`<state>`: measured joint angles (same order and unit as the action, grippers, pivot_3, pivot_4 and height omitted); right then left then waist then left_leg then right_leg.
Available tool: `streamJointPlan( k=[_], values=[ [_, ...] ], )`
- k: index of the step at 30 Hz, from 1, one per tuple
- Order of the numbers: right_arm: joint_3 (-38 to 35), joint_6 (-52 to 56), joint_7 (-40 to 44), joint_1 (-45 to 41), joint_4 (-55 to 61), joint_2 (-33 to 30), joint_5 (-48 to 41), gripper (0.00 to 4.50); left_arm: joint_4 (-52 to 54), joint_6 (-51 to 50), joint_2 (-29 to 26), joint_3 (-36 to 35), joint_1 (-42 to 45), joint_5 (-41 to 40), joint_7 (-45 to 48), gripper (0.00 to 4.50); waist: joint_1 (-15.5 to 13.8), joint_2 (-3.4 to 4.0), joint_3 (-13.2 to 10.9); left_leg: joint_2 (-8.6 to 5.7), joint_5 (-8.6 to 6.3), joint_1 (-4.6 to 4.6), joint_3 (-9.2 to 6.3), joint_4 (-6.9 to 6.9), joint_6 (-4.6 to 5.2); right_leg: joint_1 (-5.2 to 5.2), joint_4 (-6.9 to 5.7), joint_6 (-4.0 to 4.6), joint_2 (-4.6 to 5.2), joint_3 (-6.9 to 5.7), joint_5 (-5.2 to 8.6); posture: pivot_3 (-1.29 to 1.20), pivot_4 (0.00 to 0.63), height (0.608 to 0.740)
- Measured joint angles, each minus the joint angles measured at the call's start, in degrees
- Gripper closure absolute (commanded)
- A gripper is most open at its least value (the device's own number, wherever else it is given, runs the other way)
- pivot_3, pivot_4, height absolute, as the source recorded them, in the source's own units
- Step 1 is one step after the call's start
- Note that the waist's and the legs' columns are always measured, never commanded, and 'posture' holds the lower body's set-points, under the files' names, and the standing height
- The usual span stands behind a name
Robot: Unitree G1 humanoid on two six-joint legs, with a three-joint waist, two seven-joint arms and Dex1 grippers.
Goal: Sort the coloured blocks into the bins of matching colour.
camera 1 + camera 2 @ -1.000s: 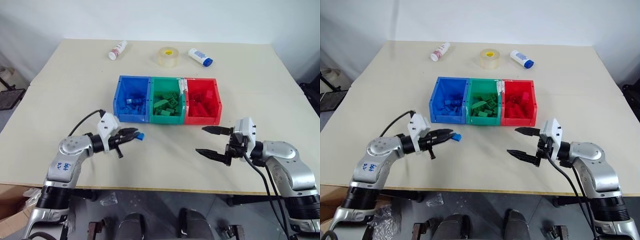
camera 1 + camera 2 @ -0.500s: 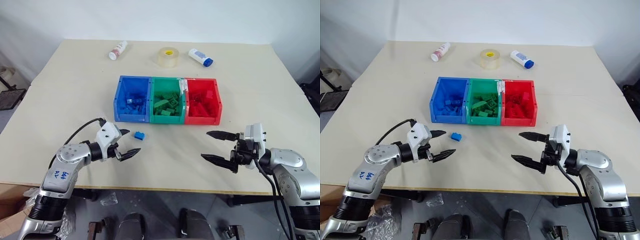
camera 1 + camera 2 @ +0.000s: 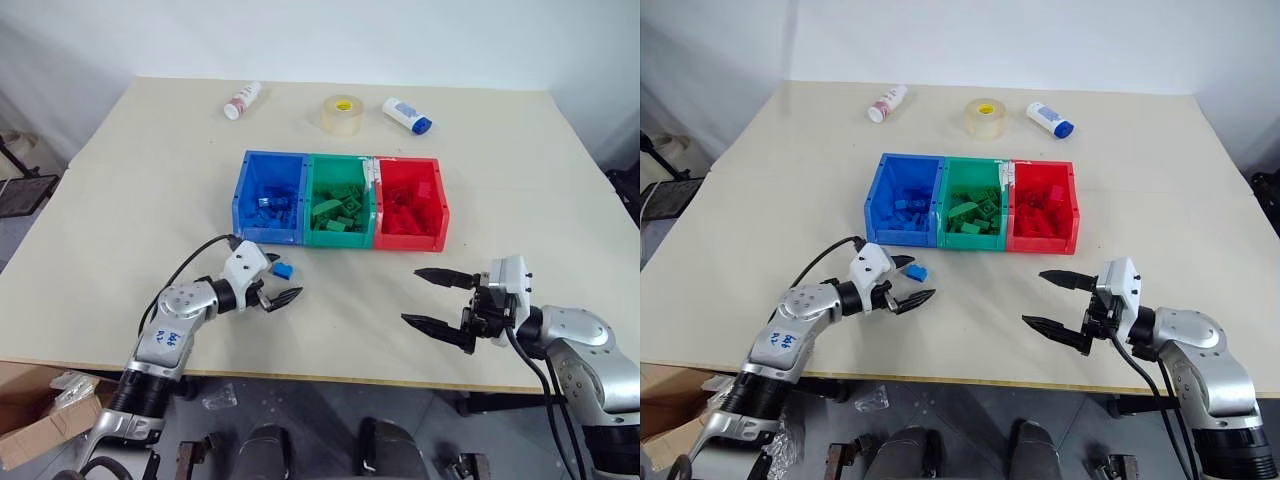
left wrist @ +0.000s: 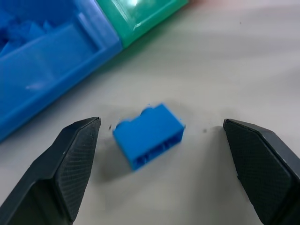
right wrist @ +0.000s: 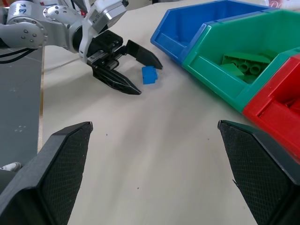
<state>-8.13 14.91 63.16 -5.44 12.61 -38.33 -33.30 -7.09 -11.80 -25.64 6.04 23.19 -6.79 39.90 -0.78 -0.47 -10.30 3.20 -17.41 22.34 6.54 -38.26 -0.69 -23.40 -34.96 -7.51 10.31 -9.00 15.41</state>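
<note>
While like-coloured bricks fill the bins, one blue block lies outside.

A broad beige bench carries three things along its far edge: a small white bottle with a red label lying on its side, a roll of clear tape, and a white bottle with a blue cap.

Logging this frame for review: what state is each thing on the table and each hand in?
Blue block: loose on the table, between the left hand's fingers, ungripped.
Left hand: open, empty.
Right hand: open, empty.
Blue bin: open-topped, holds blue bricks.
Green bin: holds green bricks.
Red bin: holds red bricks.
Tape roll: lying flat.
Two white bottles: lying on their sides.
</note>
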Motion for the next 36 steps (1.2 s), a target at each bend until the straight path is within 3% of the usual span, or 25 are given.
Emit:
streamJointPlan(
  k=[3,9,10,19,25,28,36],
  values=[
    [-0.18,0.01,-0.47,0.1,0.82,0.0,-0.01,0.0,-2.49,1.77,0.93,0.87,1.54,0.16,0.98,0.94,-0.26,0.0,0.0,0.0,0.0,0.0,0.0,-0.02,0.0,0.01,0.0,0.0,0.0,0.0,0.0,0.0,0.15,0.74],
    [-1.39,0.17,-1.42,0.93,1.27,-0.03,-0.06,0.0,-2.54,1.92,0.63,1.18,1.28,-0.57,4.0,2.82,-0.36,0.0,0.0,0.01,0.0,-0.01,0.0,-0.01,0.0,0.0,-0.02,0.0,0.0,0.0,0.0,0.0,0.15,0.74],
    [-1.39,0.2,-1.43,1.0,1.29,-0.03,-0.06,0.0,-2.38,1.88,0.41,1.14,1.21,-0.64,4.01,2.84,-0.31,0.0,0.0,0.01,0.0,-0.02,0.0,-0.01,0.0,0.0,-0.03,0.0,-0.01,0.0,0.0,0.0,0.15,0.74],
    [-2.17,0.16,-1.62,-0.5,0.67,0.01,-0.81,0.0,0.86,0.46,-1.55,-1.93,1.99,-1.22,2.21,2.84,-0.39,-0.01,0.0,0.01,0.0,0.01,-0.01,-0.02,0.0,-0.01,-0.02,0.0,-0.01,0.0,0.0,0.0,0.15,0.74],
    [-2.69,0.12,-1.63,-1.75,-0.04,0.01,-1.04,0.0,1.32,-1.47,-1.94,-7.01,10.93,-2.98,-0.44,2.84,-0.58,-0.02,-0.01,-0.01,-0.01,0.04,-0.01,-0.03,0.01,0.0,0.01,-0.01,0.0,-0.01,-0.01,0.0,0.15,0.74],
    [-2.73,0.02,-1.57,-3.24,-1.43,0.0,-0.93,0.0,-4.91,0.29,-1.88,-7.46,15.93,-2.78,-1.01,2.84,-0.56,-0.02,-0.01,-0.01,0.0,0.03,0.0,-0.03,0.0,0.0,-0.01,-0.01,-0.01,-0.01,-0.01,0.0,0.15,0.74],
    [-1.65,-0.13,-1.18,-6.39,-2.78,0.01,-0.51,0.0,-22.53,8.95,0.74,-7.12,22.39,-1.55,0.48,0.31,-0.43,-0.05,-0.03,-0.01,0.0,0.05,0.03,-0.03,0.0,-0.01,0.03,-0.03,-0.02,-0.01,-0.01,0.0,0.15,0.74]
  ],
)
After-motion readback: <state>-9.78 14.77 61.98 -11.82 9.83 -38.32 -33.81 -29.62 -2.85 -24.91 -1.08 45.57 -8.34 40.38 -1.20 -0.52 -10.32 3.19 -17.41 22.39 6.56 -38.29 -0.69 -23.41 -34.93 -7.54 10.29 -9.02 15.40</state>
